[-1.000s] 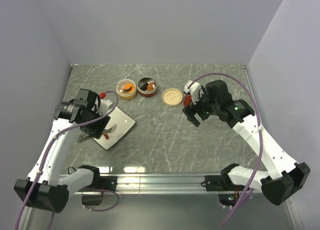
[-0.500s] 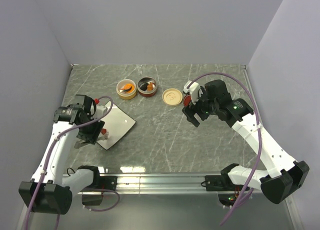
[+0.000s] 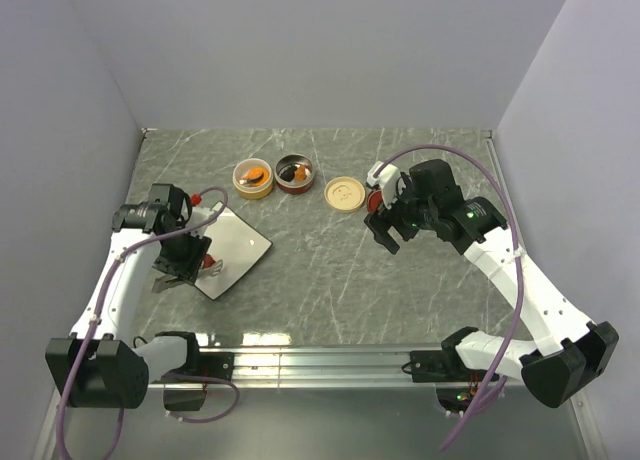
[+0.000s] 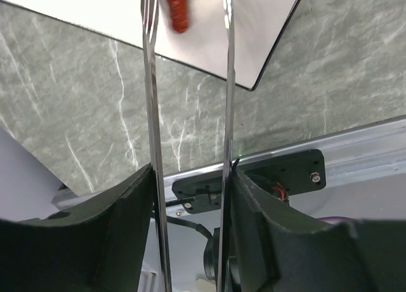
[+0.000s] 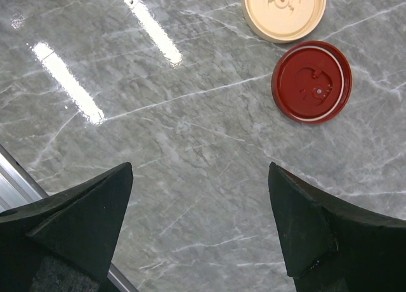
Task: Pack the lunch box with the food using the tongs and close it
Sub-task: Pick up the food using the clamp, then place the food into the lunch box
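Silver tongs (image 4: 151,101) pinched in the left pincer (image 4: 191,178) have shifted to straddle the orange-red wedge (image 4: 176,6), so pickup can follow; right pincer (image 5: 200,178) stays spread.

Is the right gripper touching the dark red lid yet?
Apart. In the right wrist view the dark red lid lies flat on the table, with bare marble separating it from the open right gripper.
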`<control>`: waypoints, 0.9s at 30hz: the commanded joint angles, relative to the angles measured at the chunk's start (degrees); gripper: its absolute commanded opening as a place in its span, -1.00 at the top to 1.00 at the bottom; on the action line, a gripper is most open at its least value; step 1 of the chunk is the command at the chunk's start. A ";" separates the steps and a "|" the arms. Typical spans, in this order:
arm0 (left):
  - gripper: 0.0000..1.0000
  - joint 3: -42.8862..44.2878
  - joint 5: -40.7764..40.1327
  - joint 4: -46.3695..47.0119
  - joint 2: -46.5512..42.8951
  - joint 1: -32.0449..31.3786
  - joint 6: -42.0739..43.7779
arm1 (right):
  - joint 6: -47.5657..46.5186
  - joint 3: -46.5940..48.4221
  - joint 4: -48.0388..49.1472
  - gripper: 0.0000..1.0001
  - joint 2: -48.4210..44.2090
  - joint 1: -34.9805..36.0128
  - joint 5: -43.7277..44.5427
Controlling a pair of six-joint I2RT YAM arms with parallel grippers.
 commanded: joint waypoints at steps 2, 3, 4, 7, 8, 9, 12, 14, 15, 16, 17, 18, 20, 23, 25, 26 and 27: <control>-0.04 0.55 2.26 2.83 1.01 0.22 0.74 | -0.49 0.23 1.47 -0.88 -1.42 0.05 0.58; -0.03 0.63 2.43 2.92 1.27 0.22 0.82 | -0.58 0.14 1.56 -0.87 -1.42 0.05 0.58; -0.01 0.63 2.78 3.09 1.71 0.22 0.65 | -0.58 0.14 1.56 -0.87 -1.51 0.22 0.66; 0.06 0.81 3.14 3.27 2.15 0.22 0.91 | -0.58 0.13 1.48 -0.87 -1.24 0.14 0.75; 0.08 0.81 2.88 3.27 2.33 0.22 1.00 | -0.49 0.05 1.48 -0.87 -1.24 0.05 0.67; 0.14 1.16 2.70 3.18 2.33 0.22 1.17 | -0.58 0.05 1.56 -0.88 -1.16 0.05 0.75; 0.24 1.86 2.61 2.92 2.42 0.22 1.44 | -0.58 0.05 1.65 -0.87 -0.98 0.05 0.75; 0.29 2.48 2.96 2.66 2.51 0.22 1.53 | -0.49 0.13 1.74 -0.88 -0.89 0.05 0.58; 0.32 3.35 3.22 2.74 2.51 0.22 1.53 | -0.49 0.14 1.74 -0.87 -0.72 0.05 0.40; 0.34 3.88 3.58 2.83 2.42 0.22 1.53 | -0.32 0.14 1.65 -0.88 -0.63 0.14 0.31; 0.36 5.37 4.28 2.83 2.68 0.22 1.61 | -0.32 0.22 1.65 -0.88 -0.45 0.14 0.23; 0.40 6.25 4.80 2.74 3.03 0.14 1.62 | -0.40 0.31 1.65 -0.87 -0.45 0.14 0.23; 0.45 8.36 5.51 2.74 4.17 -0.13 1.62 | -0.49 0.40 1.56 -0.88 -0.45 0.14 0.31; 0.50 14.67 7.97 3.79 6.36 -1.35 1.53 | -0.23 0.84 1.30 -0.87 -0.19 0.14 -0.12; 0.54 17.41 8.76 4.94 8.82 -3.10 0.39 | 0.03 1.36 1.04 -0.89 -0.02 0.14 -0.65; 0.56 20.47 8.59 6.77 9.88 -3.90 -0.31 | 0.30 1.45 1.04 -0.89 0.07 0.14 -0.74; 0.57 22.24 8.59 7.57 11.02 -4.78 -1.54 | 0.39 1.80 1.04 -0.89 0.25 0.23 -0.74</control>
